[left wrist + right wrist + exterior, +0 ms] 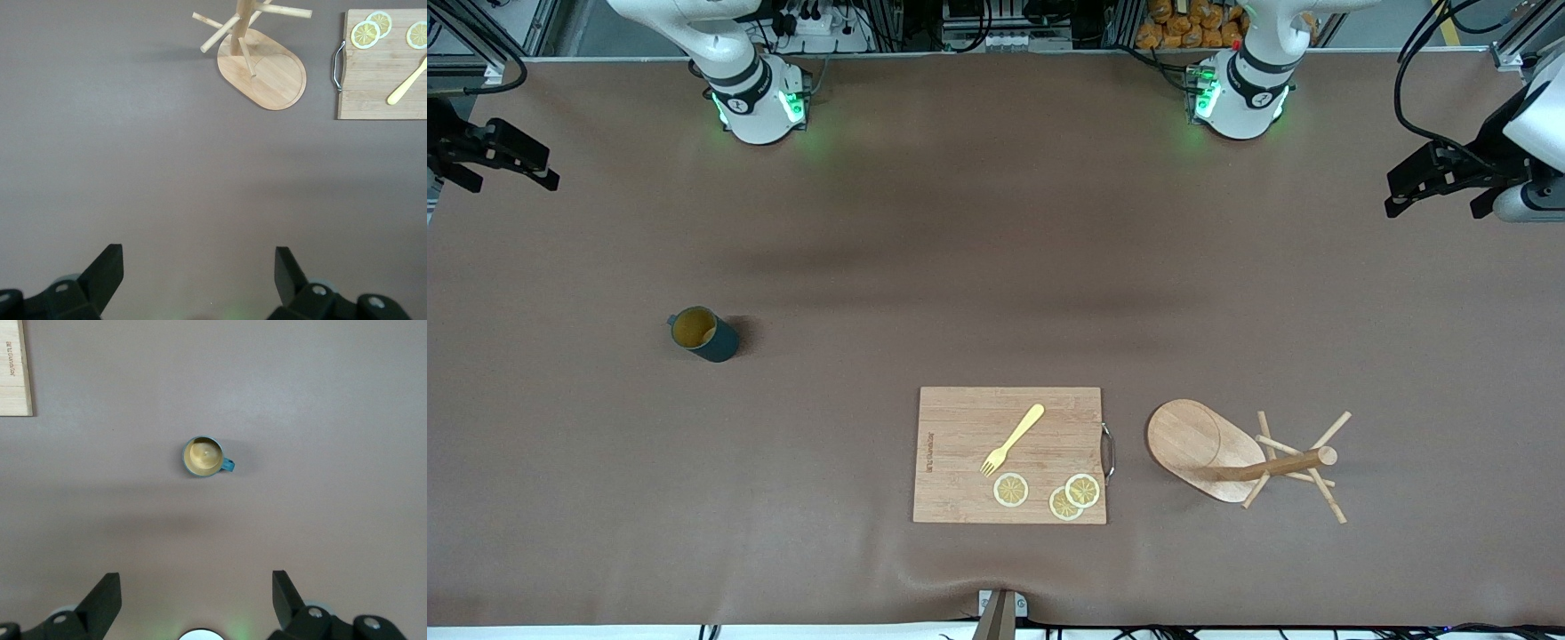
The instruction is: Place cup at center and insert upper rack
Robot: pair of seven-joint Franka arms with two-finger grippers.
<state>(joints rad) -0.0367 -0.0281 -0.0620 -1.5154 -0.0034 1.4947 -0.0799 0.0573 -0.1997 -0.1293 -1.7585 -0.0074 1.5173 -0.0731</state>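
Observation:
The cup (703,333), dark teal with a yellow inside, stands upright on the brown table toward the right arm's end; the right wrist view looks down into the cup (203,457). The upper rack (1193,442), a wooden mug tree, stands on its oval base toward the left arm's end, next to the cutting board; the left wrist view shows the rack (267,73) too. My right gripper (505,171) (195,580) hangs open and empty over the table edge at its own end. My left gripper (1440,188) (198,257) hangs open and empty over its end.
A rectangular wooden cutting board (960,427) with a metal handle lies near the front edge, between cup and rack. On it lie a yellow fork (1014,437) and three lemon slices (1011,489). Both arm bases stand along the table edge farthest from the front camera.

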